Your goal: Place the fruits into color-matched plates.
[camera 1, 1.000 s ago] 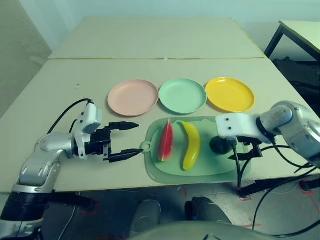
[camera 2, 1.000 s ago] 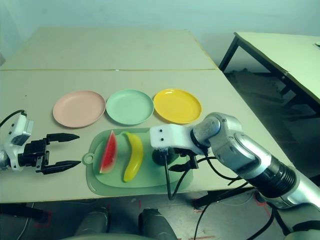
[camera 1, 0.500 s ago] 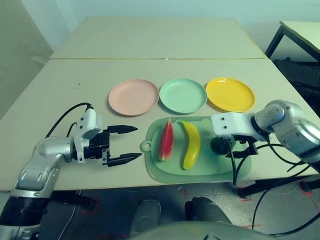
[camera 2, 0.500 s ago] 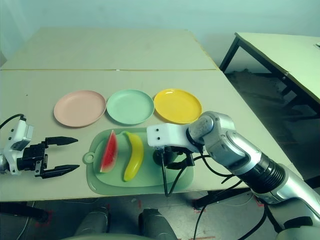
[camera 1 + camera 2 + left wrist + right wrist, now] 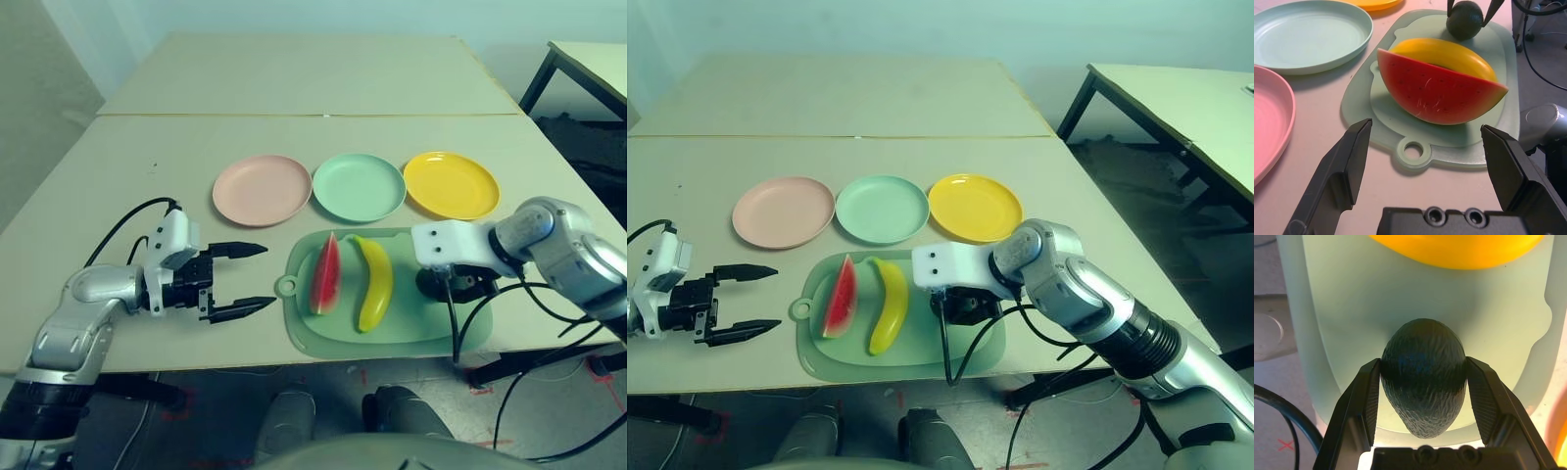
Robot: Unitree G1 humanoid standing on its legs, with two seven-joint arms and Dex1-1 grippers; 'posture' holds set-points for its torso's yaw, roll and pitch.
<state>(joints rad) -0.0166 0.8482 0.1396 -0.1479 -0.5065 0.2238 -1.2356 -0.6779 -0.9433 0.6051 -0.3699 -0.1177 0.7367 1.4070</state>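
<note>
- Avocado (image 5: 1423, 382) lies on the right end of the cutting board (image 5: 392, 328), the end nearest the right arm.
- Right gripper (image 5: 1422, 396) points steeply down at the avocado; one black finger presses each side of it, jaws clamped on the fruit. The avocado rests on the board.
- Banana (image 5: 375, 282) lies crosswise at the board's middle, between the avocado and the watermelon (image 5: 326, 275).
- Watermelon stands on its rind just beside the banana, at the board's left end near the ring tab (image 5: 286, 287).
- Left gripper (image 5: 240, 279) hovers over the bare table (image 5: 118, 196) left of the board, fingers spread wide and holding nothing, aimed toward the watermelon.
- Pink plate (image 5: 262, 190), green plate (image 5: 359, 186) and yellow plate (image 5: 451, 184) sit in a row beyond the board, left to right, each with nothing on it.
- Pink and green plates almost touch at the rims; the yellow plate sits just beside the green one.
</note>
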